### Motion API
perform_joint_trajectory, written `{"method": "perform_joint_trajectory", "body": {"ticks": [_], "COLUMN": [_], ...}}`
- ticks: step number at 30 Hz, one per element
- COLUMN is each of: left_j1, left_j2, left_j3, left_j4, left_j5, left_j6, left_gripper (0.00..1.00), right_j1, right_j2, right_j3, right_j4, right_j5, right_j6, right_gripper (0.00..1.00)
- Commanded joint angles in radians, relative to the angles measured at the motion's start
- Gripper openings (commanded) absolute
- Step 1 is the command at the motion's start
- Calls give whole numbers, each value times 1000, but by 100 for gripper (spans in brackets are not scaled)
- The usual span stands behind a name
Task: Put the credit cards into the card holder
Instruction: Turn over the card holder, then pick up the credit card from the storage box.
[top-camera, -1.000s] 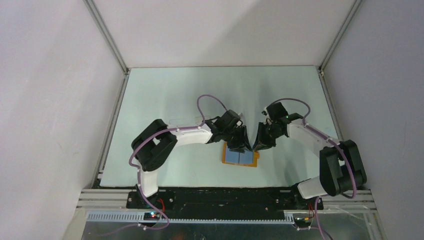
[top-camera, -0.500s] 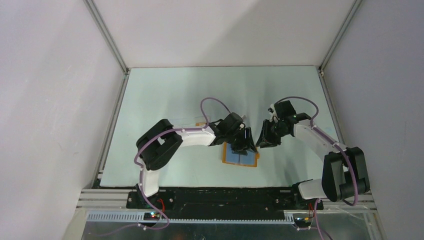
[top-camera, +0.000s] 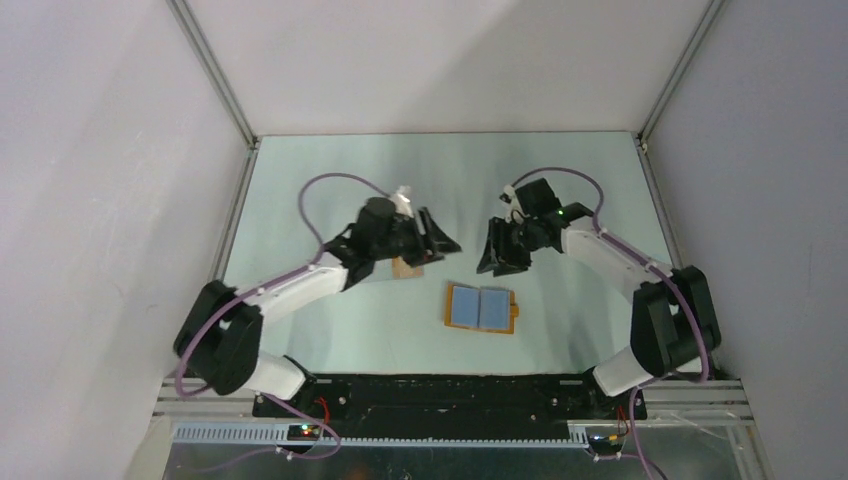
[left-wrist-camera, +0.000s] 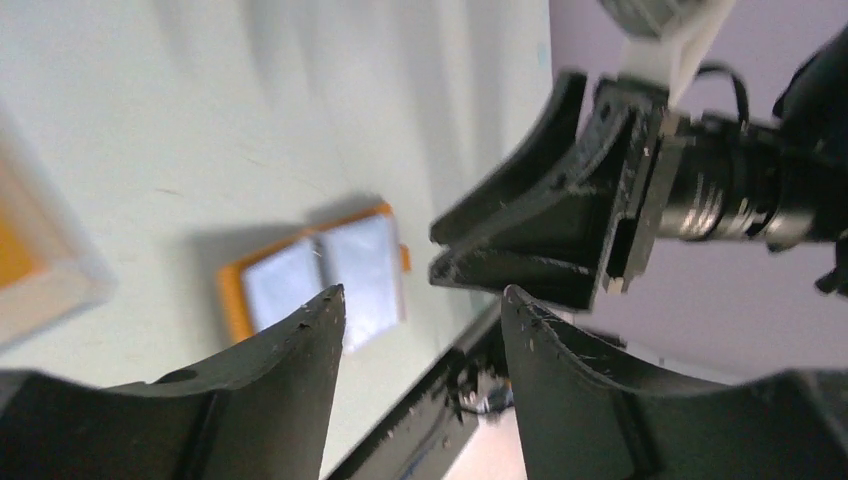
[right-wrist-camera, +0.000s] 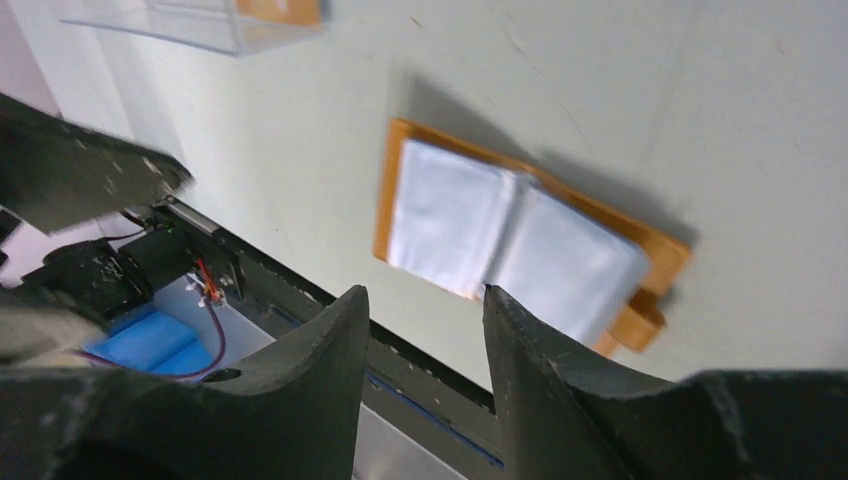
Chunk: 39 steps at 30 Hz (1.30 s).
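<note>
The card holder lies open and flat on the table, orange rim around two blue panels, tab to the right. It also shows in the left wrist view and the right wrist view. A tan-orange credit card lies to its far left, inside a clear case. My left gripper hovers over that card, open and empty. My right gripper hangs beyond the holder, open and empty. Neither touches the holder.
The two grippers face each other a short way apart above the table; the right one shows in the left wrist view. The black base rail runs along the near edge. White walls enclose the table.
Both grippers have lifted off the card holder and drawn back toward the far side, the left arm swinging left. Both jaws have widened. The holder stays open and is now uncovered.
</note>
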Motion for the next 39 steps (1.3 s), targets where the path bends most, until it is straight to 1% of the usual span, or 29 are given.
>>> {"method": "perform_joint_trajectory", "body": {"ticks": [1, 2, 3, 4, 5, 8, 9, 11, 13, 17, 18, 21, 27, 30, 35, 39], "left_j1": [186, 212, 256, 272, 304, 356, 362, 371, 376, 376, 376, 376, 372, 369, 359, 342], "left_j2": [-123, -136, -139, -134, -128, -74, -59, 10, 68, 167, 179, 227, 297, 328, 352, 376], "left_j3": [-90, -89, -72, -63, -40, -3, 6, 42, 79, 143, 159, 179, 221, 228, 219, 229], "left_j4": [-51, -95, -191, -229, -294, -352, -367, -394, -405, -413, -417, -418, -418, -418, -425, -425], "left_j5": [9, -7, -22, -46, -55, -65, -66, -64, -57, -48, -52, -52, -39, -43, -76, -66], "left_j6": [63, 100, 125, 177, 194, 250, 261, 297, 313, 327, 331, 336, 344, 345, 342, 341], "left_gripper": [62, 62, 61, 61, 61, 59, 58, 54, 52, 47, 47, 46, 43, 40, 38, 37], "right_j1": [61, 69, 80, 85, 93, 108, 112, 122, 129, 143, 145, 150, 158, 162, 170, 171], "right_j2": [105, 146, 167, 209, 231, 333, 351, 422, 485, 599, 612, 665, 710, 723, 732, 737], "right_j3": [136, 174, 192, 230, 248, 329, 342, 381, 441, 595, 609, 659, 684, 685, 694, 694], "right_j4": [64, 71, 89, 103, 111, 163, 181, 221, 213, 134, 114, 81, 51, 49, 41, 38], "right_j5": [-37, -44, -55, -61, -81, -138, -177, -205, -212, -182, -170, -156, -145, -152, -156, -154], "right_j6": [32, 40, 45, 57, 62, 99, 109, 141, 144, 130, 127, 115, 101, 103, 101, 99], "right_gripper": [51, 51, 52, 52, 52, 53, 53, 54, 53, 52, 52, 46, 37, 34, 30, 23]}}
